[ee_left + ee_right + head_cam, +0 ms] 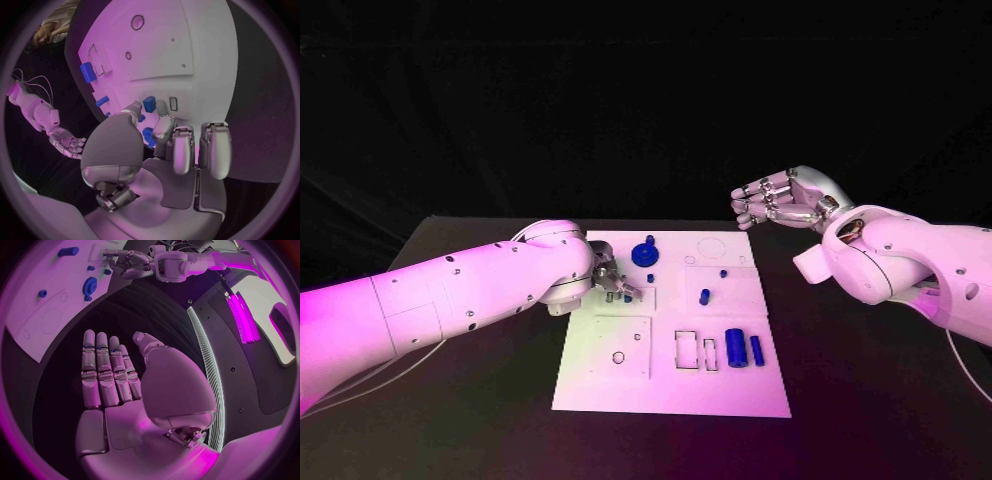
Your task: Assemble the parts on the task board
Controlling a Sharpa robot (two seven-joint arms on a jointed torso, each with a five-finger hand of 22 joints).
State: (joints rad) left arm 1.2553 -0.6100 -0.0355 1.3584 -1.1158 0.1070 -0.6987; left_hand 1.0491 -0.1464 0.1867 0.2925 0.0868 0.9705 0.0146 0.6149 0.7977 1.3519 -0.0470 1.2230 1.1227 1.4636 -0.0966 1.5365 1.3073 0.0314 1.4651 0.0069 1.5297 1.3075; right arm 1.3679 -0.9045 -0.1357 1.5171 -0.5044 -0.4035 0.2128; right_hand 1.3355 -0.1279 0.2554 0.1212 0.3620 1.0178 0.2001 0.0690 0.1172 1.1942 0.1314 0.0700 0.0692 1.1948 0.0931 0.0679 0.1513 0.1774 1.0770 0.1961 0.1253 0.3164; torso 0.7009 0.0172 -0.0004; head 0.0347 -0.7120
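Head view: we see the white task board (672, 395) mid-table, long side running away from the robot. Left hand (612, 283) is down at the board's left edge, fingertips on or just over a small blue part (629, 296); can't tell from here if it's pinched. A blue gear (645, 254) sits near the far end, w/ a small blue peg (651, 278) just nearer. Two more small pegs (704, 296) lie mid-board. A blue cylinder (736, 347) and a thinner blue bar (756, 350) lie side by side toward the near right, next to outlined rectangular slots. Right hand (780, 205) is raised past the board's far right corner, well apart from it, fingers loosely curled, holding nothing.

Left wrist view: left hand's fingers (164, 129) curl over the board w/ blue pieces (149, 103) right at the tips. Touching or gripping, we can't tell; thumb hides the contact.

Right wrist view: right hand (119, 385) is part closed, fingers loosely curled, empty. Board corner w/ the gear is beyond it.

Progress, our read: early. Gear looks unseated; most parts are loose, several outlined slots unfilled. Parts look small, smooth, fiddly to pinch.
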